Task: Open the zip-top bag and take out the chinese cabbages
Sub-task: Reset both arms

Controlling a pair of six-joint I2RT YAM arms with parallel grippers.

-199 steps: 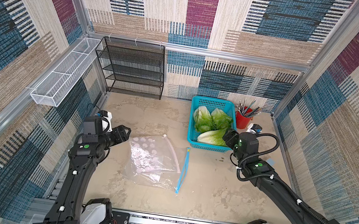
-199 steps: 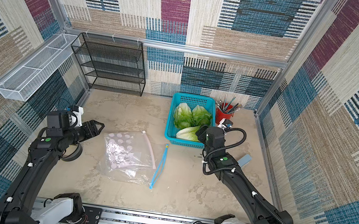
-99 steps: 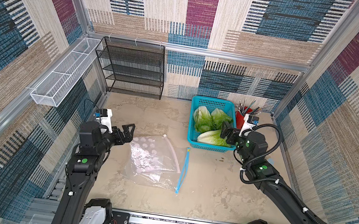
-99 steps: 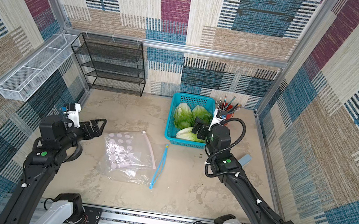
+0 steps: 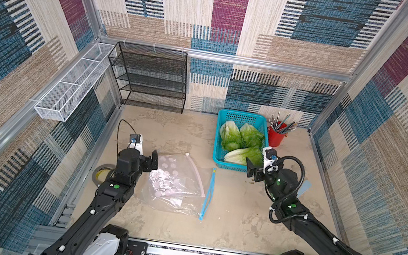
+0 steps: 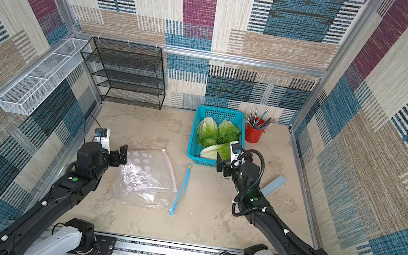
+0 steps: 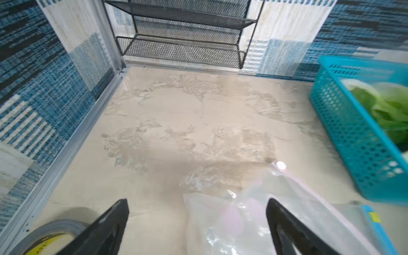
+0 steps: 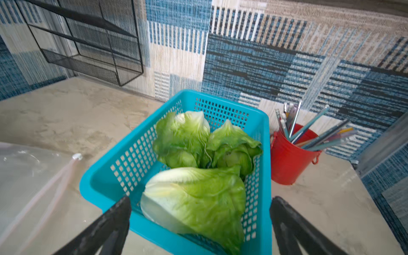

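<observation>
The clear zip-top bag (image 5: 172, 185) (image 6: 145, 180) with pale pink dots lies flat on the table, its blue zip strip (image 5: 210, 191) hanging loose at the right edge. No cabbage shows inside it. Three chinese cabbages (image 5: 241, 143) (image 8: 194, 198) lie in a teal basket (image 5: 216, 141) at the back right. My left gripper (image 5: 153, 160) (image 7: 197, 212) is open at the bag's left edge, and the bag (image 7: 254, 216) lies well below its fingers. My right gripper (image 5: 252, 169) (image 8: 199, 209) is open just before the basket's near wall (image 8: 123, 154), holding nothing.
A black mesh shelf (image 5: 149, 76) stands at the back left. A white wire basket (image 5: 72, 82) hangs on the left wall. A red cup of pencils (image 5: 276, 136) sits right of the basket. A tape roll (image 5: 101, 174) lies under my left arm, a pale blue slab (image 5: 304, 187) behind my right.
Both grippers' jaws have spread wider. My right gripper has drawn back from over the basket's near end. My left gripper has shifted slightly at the bag's left edge.
</observation>
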